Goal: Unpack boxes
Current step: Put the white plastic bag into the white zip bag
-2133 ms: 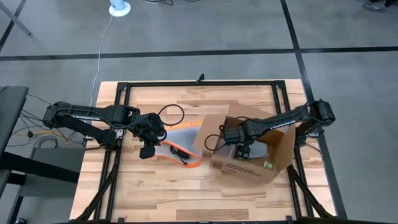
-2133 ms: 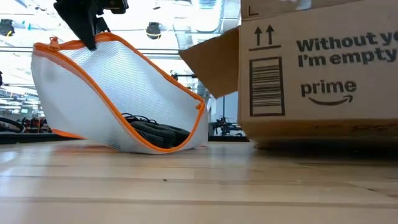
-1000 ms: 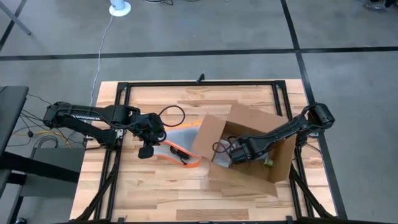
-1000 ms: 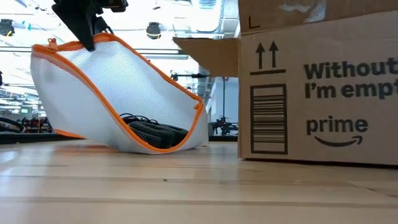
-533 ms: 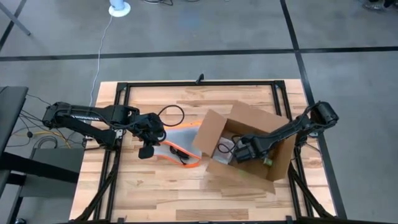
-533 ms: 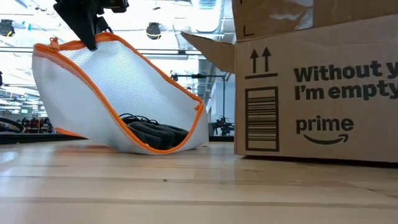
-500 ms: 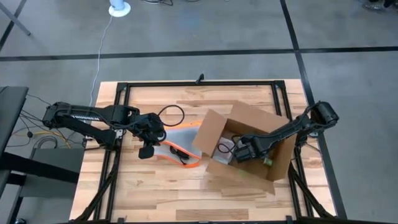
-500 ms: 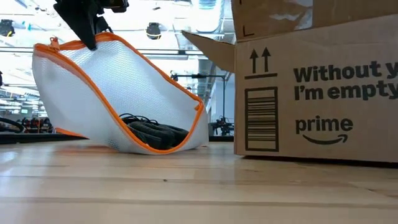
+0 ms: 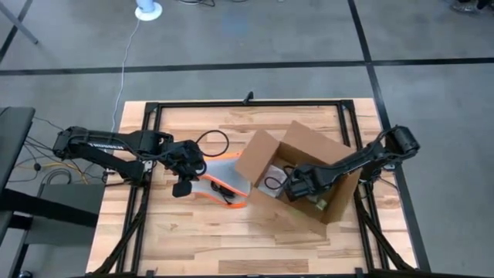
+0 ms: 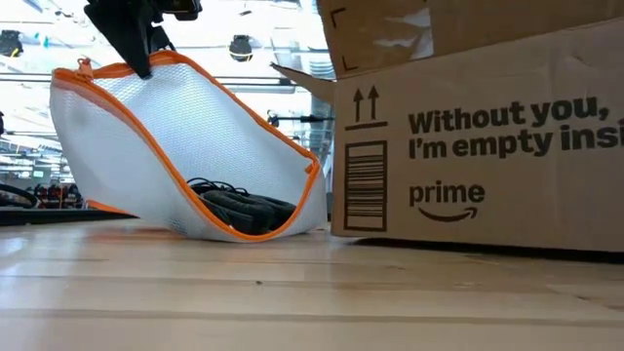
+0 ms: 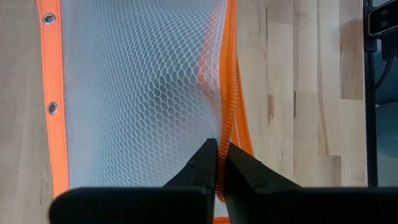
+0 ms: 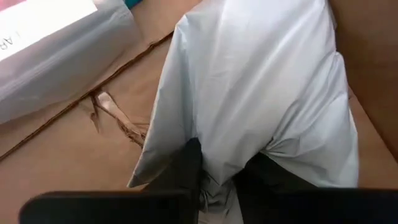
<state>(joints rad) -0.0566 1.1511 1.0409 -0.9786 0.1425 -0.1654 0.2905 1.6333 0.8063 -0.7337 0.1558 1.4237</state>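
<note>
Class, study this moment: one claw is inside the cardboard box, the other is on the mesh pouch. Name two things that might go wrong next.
1. The right claw pinches a thin grey plastic bag inside the box; the film may slip or tear when lifted.
2. The box sits close to the mesh pouch held up by the left claw; it might knock the pouch.

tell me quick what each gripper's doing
left gripper: shut on the mesh pouch edge
right gripper: inside the box, shut on a pale plastic bag
</note>
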